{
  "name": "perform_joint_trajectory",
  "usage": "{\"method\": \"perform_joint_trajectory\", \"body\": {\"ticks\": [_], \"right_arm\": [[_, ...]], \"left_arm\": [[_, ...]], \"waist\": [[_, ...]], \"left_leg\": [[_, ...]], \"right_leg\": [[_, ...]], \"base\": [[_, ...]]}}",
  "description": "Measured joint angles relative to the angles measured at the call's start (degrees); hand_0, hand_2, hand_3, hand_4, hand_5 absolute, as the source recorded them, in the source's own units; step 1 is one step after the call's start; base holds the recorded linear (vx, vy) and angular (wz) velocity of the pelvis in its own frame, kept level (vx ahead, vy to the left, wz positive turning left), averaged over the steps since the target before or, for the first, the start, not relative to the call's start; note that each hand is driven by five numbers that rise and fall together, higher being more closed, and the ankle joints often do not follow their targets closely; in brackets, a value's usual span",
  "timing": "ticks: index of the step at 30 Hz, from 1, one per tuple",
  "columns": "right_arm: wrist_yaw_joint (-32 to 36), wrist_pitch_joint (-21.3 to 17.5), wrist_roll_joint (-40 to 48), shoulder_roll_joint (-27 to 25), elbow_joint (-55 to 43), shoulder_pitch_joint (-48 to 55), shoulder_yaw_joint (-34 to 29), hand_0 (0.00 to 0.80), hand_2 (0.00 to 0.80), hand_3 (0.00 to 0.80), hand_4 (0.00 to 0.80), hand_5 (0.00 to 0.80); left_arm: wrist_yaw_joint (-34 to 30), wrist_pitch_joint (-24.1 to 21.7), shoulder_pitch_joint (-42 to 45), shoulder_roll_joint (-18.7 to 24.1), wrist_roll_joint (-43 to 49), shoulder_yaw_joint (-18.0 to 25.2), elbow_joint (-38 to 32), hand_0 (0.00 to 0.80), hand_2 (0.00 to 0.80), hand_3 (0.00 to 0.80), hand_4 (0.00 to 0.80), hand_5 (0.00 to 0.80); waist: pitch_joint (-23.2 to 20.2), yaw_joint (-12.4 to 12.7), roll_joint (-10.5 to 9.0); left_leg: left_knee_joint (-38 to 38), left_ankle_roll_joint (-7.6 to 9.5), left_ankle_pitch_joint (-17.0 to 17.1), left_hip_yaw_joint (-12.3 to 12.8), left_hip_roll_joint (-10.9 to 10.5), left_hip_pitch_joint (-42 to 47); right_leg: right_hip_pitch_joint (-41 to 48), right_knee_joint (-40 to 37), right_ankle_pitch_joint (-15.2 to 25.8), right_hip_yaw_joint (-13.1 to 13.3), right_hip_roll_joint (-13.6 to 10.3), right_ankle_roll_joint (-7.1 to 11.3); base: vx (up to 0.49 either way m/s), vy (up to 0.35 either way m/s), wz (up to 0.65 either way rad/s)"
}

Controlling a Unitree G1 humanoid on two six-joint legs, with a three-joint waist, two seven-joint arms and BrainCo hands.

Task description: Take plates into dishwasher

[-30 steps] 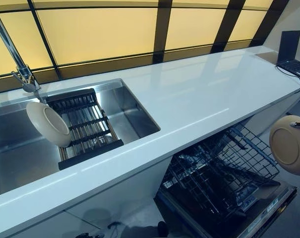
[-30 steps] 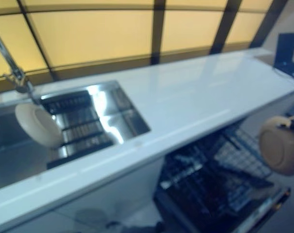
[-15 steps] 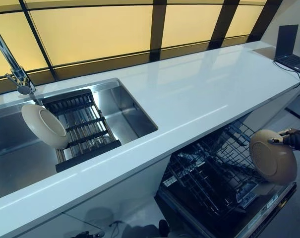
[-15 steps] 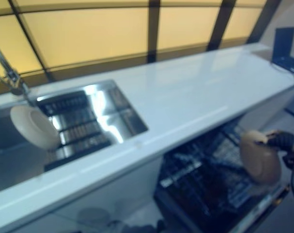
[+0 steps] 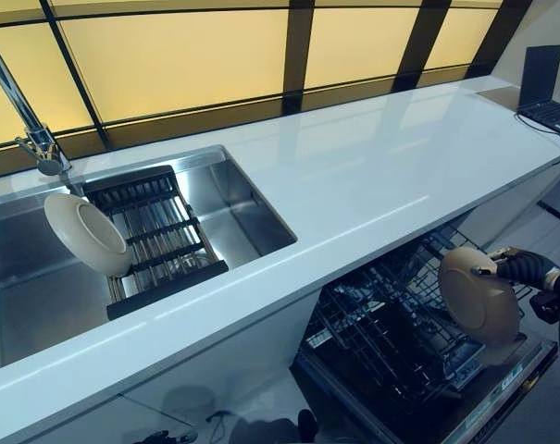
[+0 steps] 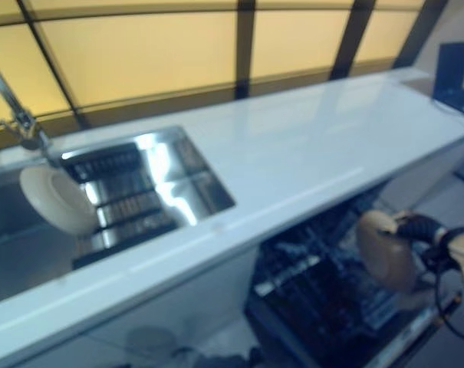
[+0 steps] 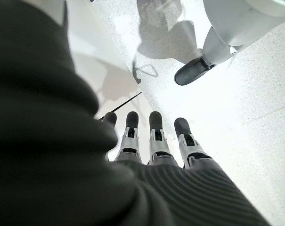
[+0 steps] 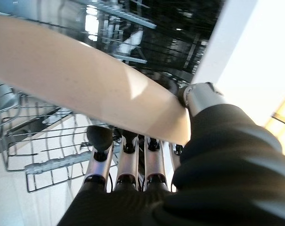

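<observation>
No writing can be read on anything in view. The right hand (image 5: 525, 268) reaches in from the right over the open dishwasher, its dark ribbed cover level with the front of the pulled-out lower rack (image 5: 404, 319). It pinches a beige plate (image 5: 479, 298) at the rim: in the right wrist view the thumb (image 8: 199, 96) presses on one face of the plate while the fingers (image 8: 101, 141) lie along the other face. The plate stands nearly on edge, its underside turned toward the camera, hanging above the wire rack and not touching it. The dishwasher door (image 5: 488, 388) lies folded down below the rack.

A second beige plate (image 5: 87, 233) leans on edge in the stainless sink (image 5: 247, 208), propped against the black drying rack (image 5: 159, 236) that spans the basin, just under the tap (image 5: 34, 139). The white countertop (image 5: 381, 171) runs to the right, where a laptop (image 5: 546, 92) sits open at its far end.

The left hand (image 7: 154, 141) shows in its own wrist view, hanging over pale floor with fingers straight and slightly apart, holding nothing.
</observation>
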Motion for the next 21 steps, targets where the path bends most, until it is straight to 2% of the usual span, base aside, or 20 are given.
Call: {"method": "perform_joint_trajectory", "body": {"ticks": [7, 11, 16, 21], "right_arm": [[-0.8, -1.1, -3.1, 2.4, 0.0, -0.1, 3.5, 0.800, 0.800, 0.800, 0.800, 0.800], [-2.6, -1.8, -5.2, 7.2, 0.2, -0.1, 4.5, 0.800, 0.800, 0.800, 0.800, 0.800], [-4.2, -4.3, -7.4, 10.8, 1.0, 0.0, 5.9, 0.800, 0.800, 0.800, 0.800, 0.800], [-5.4, -6.3, -9.7, 11.7, 4.5, 0.5, 6.5, 0.800, 0.800, 0.800, 0.800, 0.800]], "left_arm": [[0.1, 0.0, -0.3, -1.1, -0.2, 0.0, 0.0, 0.000, 0.000, 0.000, 0.000, 0.000], [0.2, 0.0, -0.3, -1.3, -0.3, 0.0, 0.0, 0.000, 0.000, 0.000, 0.000, 0.000], [0.3, 0.0, -0.3, -1.4, -0.2, 0.0, -0.1, 0.000, 0.000, 0.000, 0.000, 0.000], [0.4, 0.1, -0.4, -1.4, -0.2, 0.0, -0.4, 0.000, 0.000, 0.000, 0.000, 0.000]], "waist": [[0.5, 1.1, 0.88], [0.5, 1.5, 0.98], [0.7, 2.4, 1.29], [1.0, 3.4, 1.74]], "left_leg": [[0.0, 0.03, 0.0, -0.5, 0.1, -0.1], [0.0, 0.08, 0.1, -1.1, 0.1, -0.2], [0.0, 0.20, 0.1, -1.8, 0.1, -0.3], [0.0, 0.27, 0.2, -2.1, 0.1, -0.3]], "right_leg": [[0.1, 0.0, 0.0, -0.4, -0.1, -0.01], [0.3, 0.0, 0.0, -1.0, -0.2, -0.06], [0.7, 0.0, -0.1, -1.7, -0.5, -0.06], [0.9, 0.0, -0.1, -2.0, -0.5, -0.07]], "base": [[-0.010, -0.002, 0.02], [-0.008, 0.004, 0.07], [-0.019, -0.006, 0.07], [-0.009, -0.002, 0.03]]}}
